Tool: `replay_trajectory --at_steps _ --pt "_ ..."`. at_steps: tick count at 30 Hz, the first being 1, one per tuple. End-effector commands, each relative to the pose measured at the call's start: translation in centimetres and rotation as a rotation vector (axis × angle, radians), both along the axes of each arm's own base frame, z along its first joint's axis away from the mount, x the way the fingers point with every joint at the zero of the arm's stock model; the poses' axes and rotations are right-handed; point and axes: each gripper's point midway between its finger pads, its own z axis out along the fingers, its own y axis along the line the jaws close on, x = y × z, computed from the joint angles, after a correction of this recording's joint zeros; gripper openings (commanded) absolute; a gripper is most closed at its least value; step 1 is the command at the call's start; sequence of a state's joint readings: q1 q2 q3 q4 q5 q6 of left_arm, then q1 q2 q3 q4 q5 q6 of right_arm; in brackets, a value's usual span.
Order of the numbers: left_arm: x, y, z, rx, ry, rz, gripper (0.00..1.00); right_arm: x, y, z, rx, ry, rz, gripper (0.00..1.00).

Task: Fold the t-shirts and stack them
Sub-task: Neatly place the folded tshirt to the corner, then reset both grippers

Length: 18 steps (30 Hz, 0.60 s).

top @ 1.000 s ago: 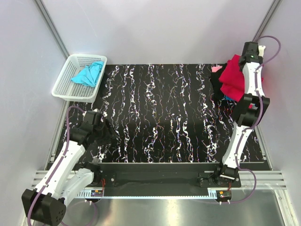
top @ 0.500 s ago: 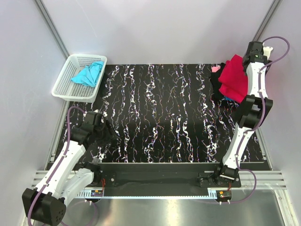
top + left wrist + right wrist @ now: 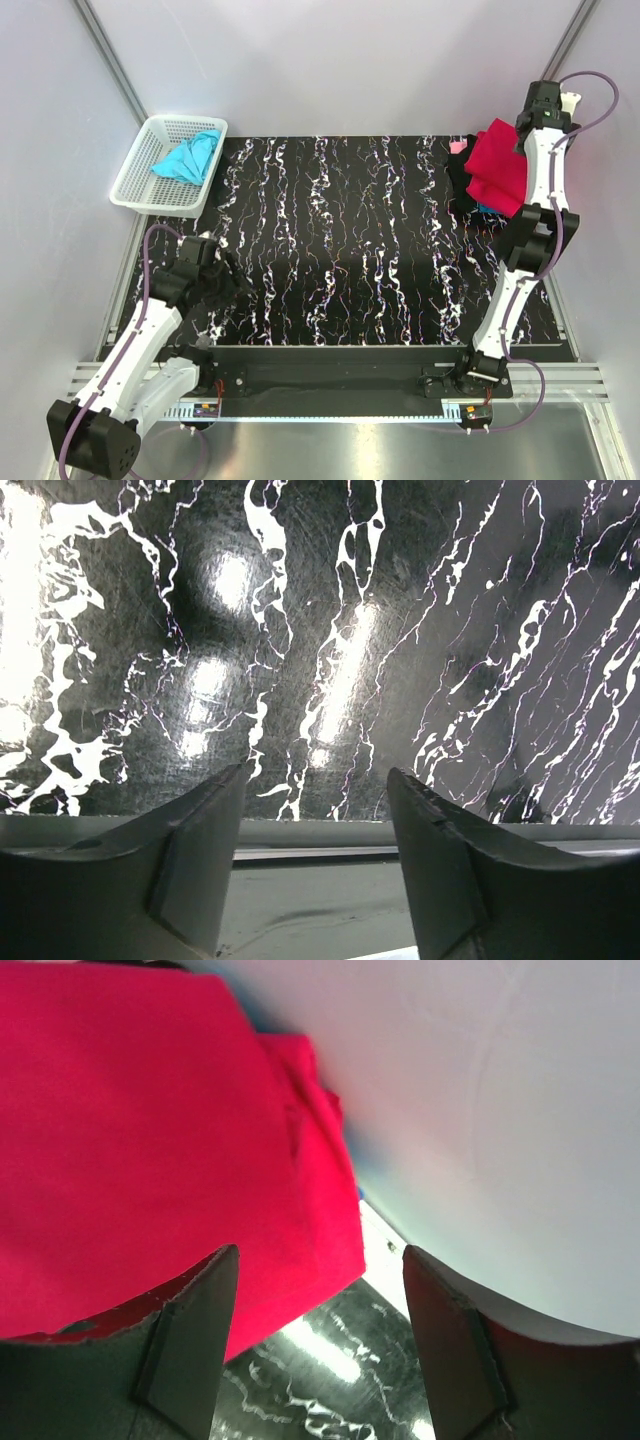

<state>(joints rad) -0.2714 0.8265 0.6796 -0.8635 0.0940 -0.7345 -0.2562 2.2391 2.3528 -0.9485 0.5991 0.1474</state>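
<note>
Crimson red cloth t-shirt (image 3: pixel 497 165) tops the far-right pile on the black marbled table (image 3: pixel 350 230); turquoise cloth t-shirt (image 3: pixel 188 157) sits in the white plastic lattice basket (image 3: pixel 127 185). Left wrist: left gripper (image 3: pixel 315 775) wide, empty. Right wrist: right gripper (image 3: pixel 318 1255) wide, empty beside red cloth; withdraw upward without snagging the fold

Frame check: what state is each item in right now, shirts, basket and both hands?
red t-shirt: folded, on top of the pile at the table's far right corner.
pile under it: dark, pink and blue cloth showing at the edges.
turquoise t-shirt: crumpled, unfolded, in the basket.
basket: upright, at the far left corner.
left hand: open, empty, over bare table.
right hand: open, empty, above the red t-shirt.
</note>
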Motion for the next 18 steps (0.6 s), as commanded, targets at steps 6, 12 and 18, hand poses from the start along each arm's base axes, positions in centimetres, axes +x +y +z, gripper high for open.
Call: replay_trajectory --at_steps 6,12,18 --pt "3.4 0.6 3.3 0.066 -0.146 -0.028 0.99 -0.3 8.5 5.4 0.046 -0.073 0.171 0.77" --pt "4.5 1.4 4.4 0.12 -0.184 -0.019 0.99 -1.6 16.5 3.7 0.167 -0.055 0.377 0.8" --pt "5.3 -0.5 7.3 0.043 -0.233 -0.07 0.99 -4.8 25.1 3.2 0.427 -0.11 0.549 0.78"
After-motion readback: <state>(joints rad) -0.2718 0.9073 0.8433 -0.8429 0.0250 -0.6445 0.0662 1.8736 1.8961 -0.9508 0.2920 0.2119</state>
